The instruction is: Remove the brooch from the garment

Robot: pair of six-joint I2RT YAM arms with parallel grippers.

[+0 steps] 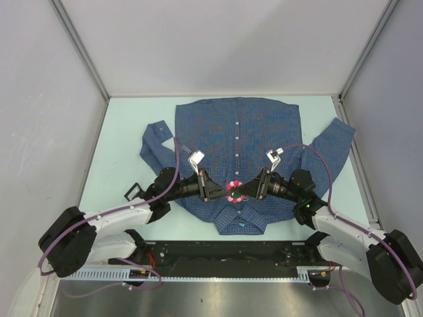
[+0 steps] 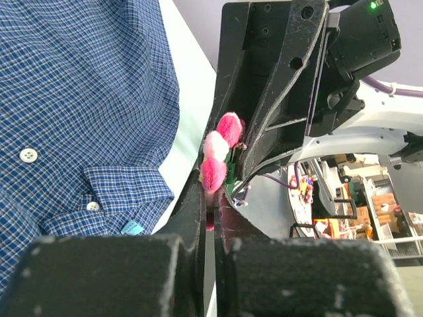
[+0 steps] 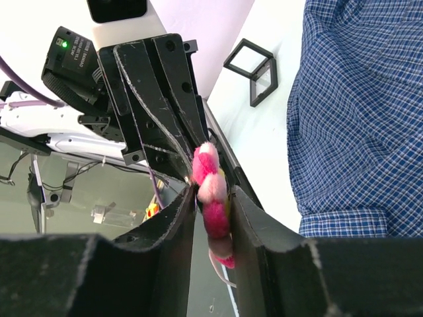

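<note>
The brooch (image 3: 213, 198) shows edge-on as a fluffy row of pink-red and pale petals with a green fleck, its long axis running along the fingers. It sits above the collar end of the garment (image 1: 238, 132), pinched by the nearly closed left end effector (image 2: 211, 188) and clasped by the narrowly parted right end effector (image 3: 213, 190).

Soft, even overhead light fills the scene, throwing faint shadows onto the table (image 1: 122, 139). The top view is sharp; in both wrist views the nearest dark foreground is blurred while the garment (image 2: 79, 99) weave reads crisp.
</note>
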